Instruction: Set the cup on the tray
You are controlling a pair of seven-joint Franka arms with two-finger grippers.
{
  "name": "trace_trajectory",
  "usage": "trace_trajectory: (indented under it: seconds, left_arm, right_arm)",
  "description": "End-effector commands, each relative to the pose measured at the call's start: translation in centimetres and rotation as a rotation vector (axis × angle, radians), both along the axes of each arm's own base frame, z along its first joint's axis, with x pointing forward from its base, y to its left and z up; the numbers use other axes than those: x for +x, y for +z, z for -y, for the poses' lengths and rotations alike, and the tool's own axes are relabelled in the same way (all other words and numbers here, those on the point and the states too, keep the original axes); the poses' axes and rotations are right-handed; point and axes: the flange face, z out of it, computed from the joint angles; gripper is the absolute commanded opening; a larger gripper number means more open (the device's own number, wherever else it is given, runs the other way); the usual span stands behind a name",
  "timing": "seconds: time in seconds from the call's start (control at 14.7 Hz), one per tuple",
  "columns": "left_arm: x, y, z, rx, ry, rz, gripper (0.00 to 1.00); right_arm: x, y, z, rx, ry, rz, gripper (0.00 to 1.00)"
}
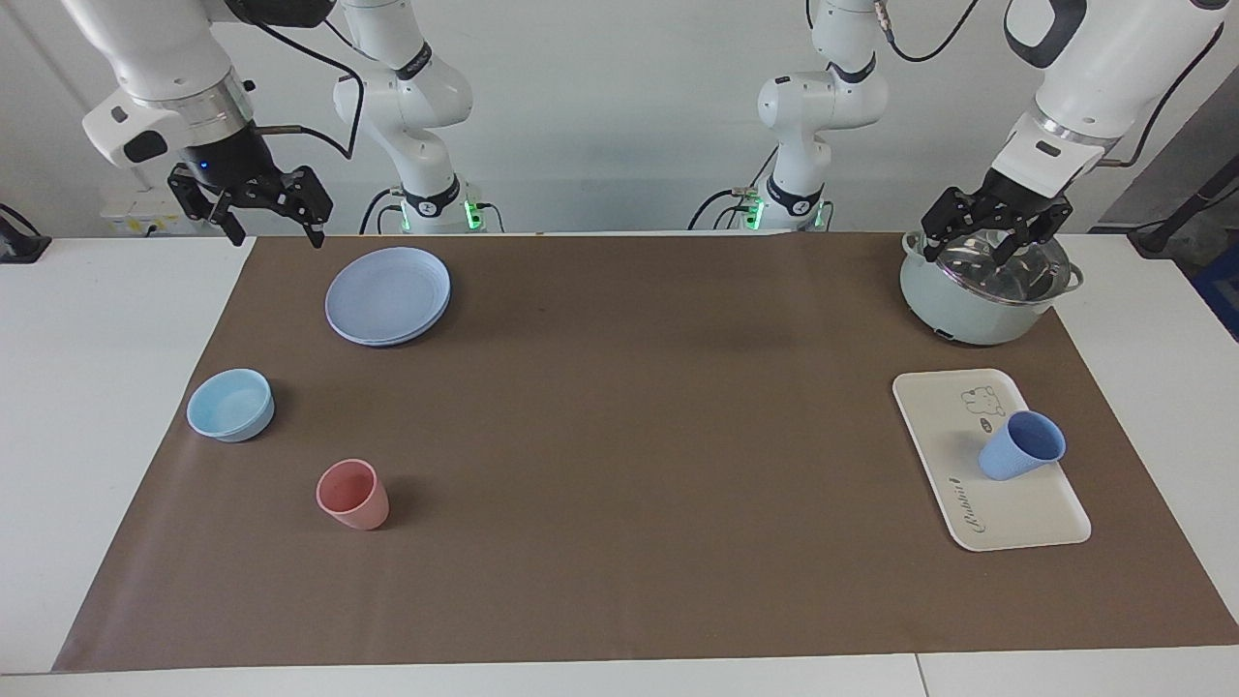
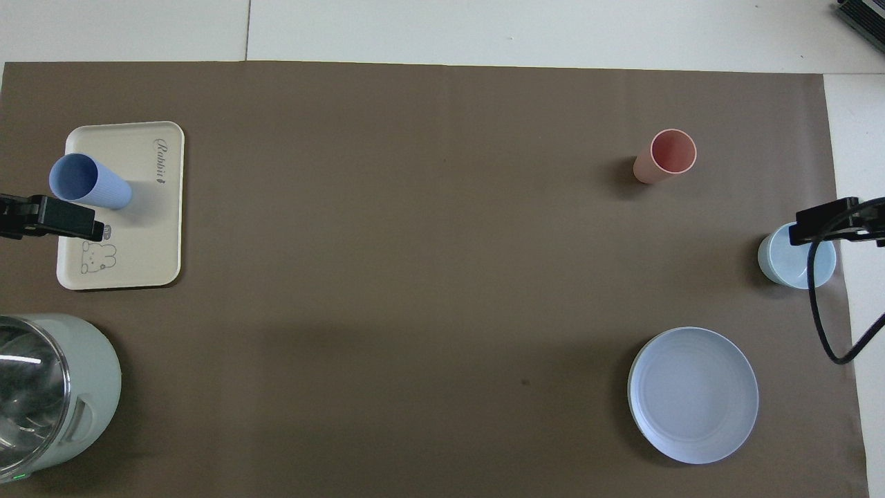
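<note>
Your left gripper (image 1: 997,237) hangs above the cream tray, beyond the lidded pale-green pot (image 1: 987,290) at the left arm's end of the table, fingers spread and holding nothing. Your right gripper (image 1: 261,208) waits in the air over the mat's edge at the right arm's end, near the light-blue bowl (image 1: 388,294), also spread and empty.

Under the left gripper, farther from the robots than the pot, lies the cream tray (image 1: 1026,508) with its bear drawing. The blue cup (image 1: 1021,446) stands on it, mouth up, near the tray's outer long edge and between the bear and the lettering. Neither gripper touches it, so the placing looks done.

If you must take the cup again, expect it to be light, stiff plastic with a matte, tapered wall. Pinch it across the upper wall just below the rim, where it is widest; a grip low down may slide upward on the taper. It should tip easily if nudged sideways, and the smooth tray may let it skate.

The pink cup (image 1: 352,495) and light-blue bowl (image 1: 230,405) sit well apart, toward the right arm's end.
</note>
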Motion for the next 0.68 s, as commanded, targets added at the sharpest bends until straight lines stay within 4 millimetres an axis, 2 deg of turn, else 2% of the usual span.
trace_trajectory:
  seconds: [0.0, 0.61]
  left_arm:
    - [-0.52, 1.9, -0.33, 0.035, 0.014, 0.035, 1.0]
    - [-0.9, 2.49, -0.03, 0.077, -0.008, 0.052, 1.0]
  right_arm:
    - [0.23, 0.0, 0.41, -0.012, -0.018, 0.008, 1.0]
    - [0.13, -0.26, 0.5, -0.004, -0.018, 0.002, 1.0]
